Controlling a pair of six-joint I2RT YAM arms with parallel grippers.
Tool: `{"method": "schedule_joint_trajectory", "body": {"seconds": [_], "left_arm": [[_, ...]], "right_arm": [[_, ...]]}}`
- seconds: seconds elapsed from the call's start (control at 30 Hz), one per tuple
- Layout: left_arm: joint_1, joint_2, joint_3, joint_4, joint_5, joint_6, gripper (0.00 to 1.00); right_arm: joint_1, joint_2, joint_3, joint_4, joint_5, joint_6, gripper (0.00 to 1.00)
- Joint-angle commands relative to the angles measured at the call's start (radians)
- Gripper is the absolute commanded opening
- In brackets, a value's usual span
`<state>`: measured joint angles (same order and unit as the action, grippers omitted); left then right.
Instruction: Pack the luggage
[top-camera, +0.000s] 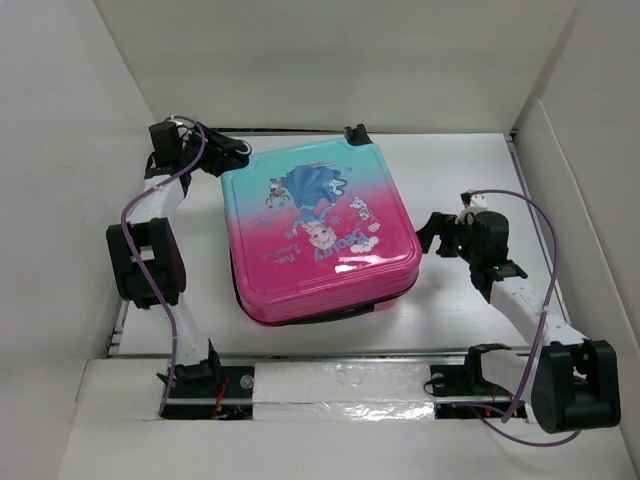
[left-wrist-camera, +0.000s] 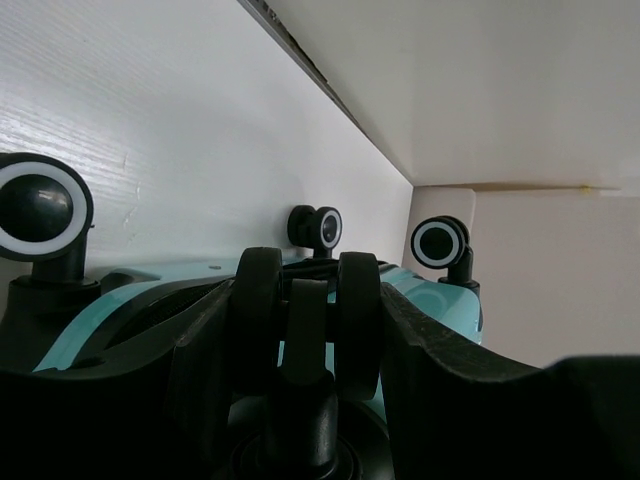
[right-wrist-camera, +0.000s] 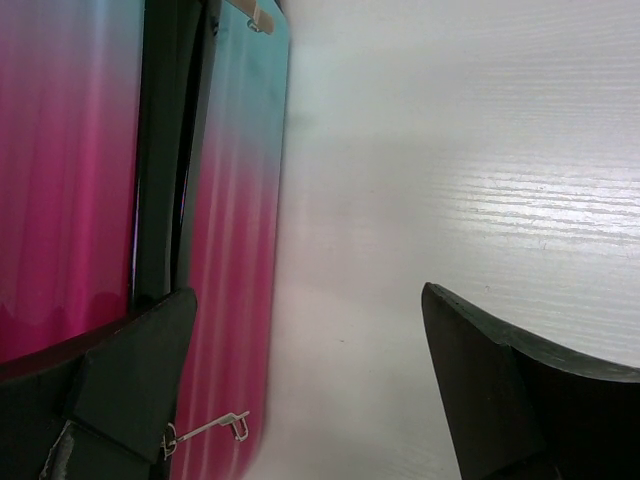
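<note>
The luggage (top-camera: 320, 230) lies flat and closed on the white table, teal at the far end, pink at the near end, princess print up. My left gripper (top-camera: 232, 152) is at its far-left corner, shut on a black twin wheel (left-wrist-camera: 305, 320) of the luggage. Other white-ringed wheels (left-wrist-camera: 440, 242) stick out of the teal shell (left-wrist-camera: 430, 300). My right gripper (top-camera: 432, 235) is open and empty just right of the luggage's right edge. In the right wrist view (right-wrist-camera: 310, 370) its left finger overlaps the pink side (right-wrist-camera: 235, 250) by a small metal zip pull (right-wrist-camera: 205, 428).
White walls (top-camera: 60, 150) close in the table on the left, back and right. The back wall (left-wrist-camera: 520, 90) stands close behind the left gripper. A silver-taped ledge (top-camera: 330, 385) runs along the near edge between the arm bases. Bare table (right-wrist-camera: 480, 180) lies right of the luggage.
</note>
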<state>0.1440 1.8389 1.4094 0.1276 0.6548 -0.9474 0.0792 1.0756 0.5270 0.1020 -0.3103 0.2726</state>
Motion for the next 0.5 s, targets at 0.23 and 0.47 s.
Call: {"method": "schedule_joint_trajectory", "body": {"seconds": [0.23, 0.47], "left_arm": [[0.023, 0.071, 0.134, -0.039, 0.014, 0.076, 0.62], [0.035, 0.042, 0.181, -0.117, -0.056, 0.147, 0.82]], "right_arm": [[0.008, -0.017, 0.019, 0.010, 0.020, -0.003, 0.99], [0.008, -0.039, -0.007, 0.022, 0.036, 0.013, 0.91]]}}
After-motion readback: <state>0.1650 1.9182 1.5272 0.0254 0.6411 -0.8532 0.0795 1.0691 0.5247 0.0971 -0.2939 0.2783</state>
